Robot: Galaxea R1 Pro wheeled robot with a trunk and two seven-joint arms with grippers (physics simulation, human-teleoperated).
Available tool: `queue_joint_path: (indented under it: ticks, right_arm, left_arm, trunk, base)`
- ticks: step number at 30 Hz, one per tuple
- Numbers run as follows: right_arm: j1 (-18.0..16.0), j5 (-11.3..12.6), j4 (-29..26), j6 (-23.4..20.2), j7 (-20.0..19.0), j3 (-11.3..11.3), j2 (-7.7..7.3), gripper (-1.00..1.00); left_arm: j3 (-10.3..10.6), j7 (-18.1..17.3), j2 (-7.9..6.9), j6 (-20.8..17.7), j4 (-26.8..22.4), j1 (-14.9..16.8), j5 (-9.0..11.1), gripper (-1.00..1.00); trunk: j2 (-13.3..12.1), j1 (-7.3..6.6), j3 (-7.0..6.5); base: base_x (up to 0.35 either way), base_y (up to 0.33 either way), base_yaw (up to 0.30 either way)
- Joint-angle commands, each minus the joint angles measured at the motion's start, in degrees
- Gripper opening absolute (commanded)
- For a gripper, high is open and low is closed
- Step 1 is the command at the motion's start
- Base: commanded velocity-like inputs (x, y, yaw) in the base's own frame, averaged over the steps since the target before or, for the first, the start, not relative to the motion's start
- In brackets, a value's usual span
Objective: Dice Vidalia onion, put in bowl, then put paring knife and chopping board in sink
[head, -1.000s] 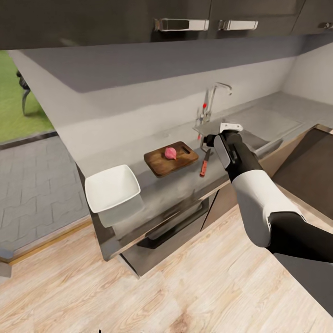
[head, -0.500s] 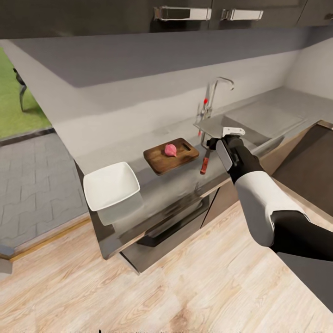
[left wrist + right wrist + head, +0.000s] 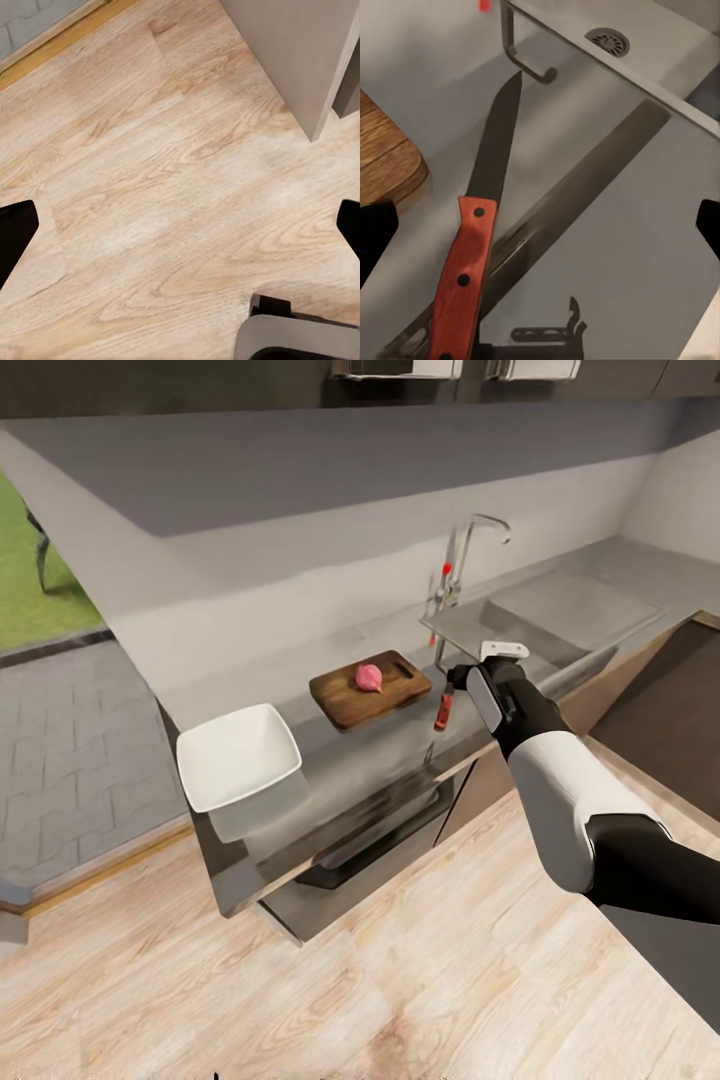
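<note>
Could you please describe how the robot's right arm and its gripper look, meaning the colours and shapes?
In the head view, the right arm has rounded shells: black near the shoulder, then a glossy white section, then a black forearm and wrist. The right gripper has a grey panel on its body and a white bracket at its end. In the right wrist view, the fingertips appear as plain black shapes. No cables or markings are visible.

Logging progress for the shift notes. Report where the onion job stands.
Done: the onion is out of the sink and sits whole on the chopping board. In hand: the right gripper, open, hovers over the paring knife on the countertop. Left: dicing, filling the empty bowl, sinking knife and board.
</note>
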State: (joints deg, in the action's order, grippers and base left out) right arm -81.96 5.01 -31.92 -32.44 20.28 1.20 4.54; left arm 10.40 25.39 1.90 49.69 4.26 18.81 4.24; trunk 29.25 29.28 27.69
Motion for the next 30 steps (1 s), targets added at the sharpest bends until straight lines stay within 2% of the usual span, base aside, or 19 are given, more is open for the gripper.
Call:
queue_joint_path:
  ticks: [1, 20, 30]
  right_arm:
    - [-0.04, 0.53, -0.02, -0.09, 0.38, 0.11, 0.03, 1.0]
    - [-0.04, 0.53, 1.12, 0.16, 0.38, 0.05, 0.11, 1.0]
    - [-0.04, 0.7, 1.16, 0.26, 0.38, -0.05, 0.18, 1.0]
  left_arm:
    - [0.5, 0.1, 0.03, 0.32, 0.22, 0.09, 0.42, 1.0]
    - [0.5, 0.1, 0.03, 0.32, 0.22, 0.09, 0.42, 1.0]
    - [0.5, 0.1, 0.03, 0.32, 0.22, 0.09, 0.42, 1.0]
  trunk:
    - [0.08, 0.02, 0.17]
    - [0.08, 0.02, 1.92]
    - [0.08, 0.02, 2.73]
  base:
    - [0.0, 0.0, 0.0]
    - [0.0, 0.0, 0.0]
    - [0.0, 0.133, 0.0]
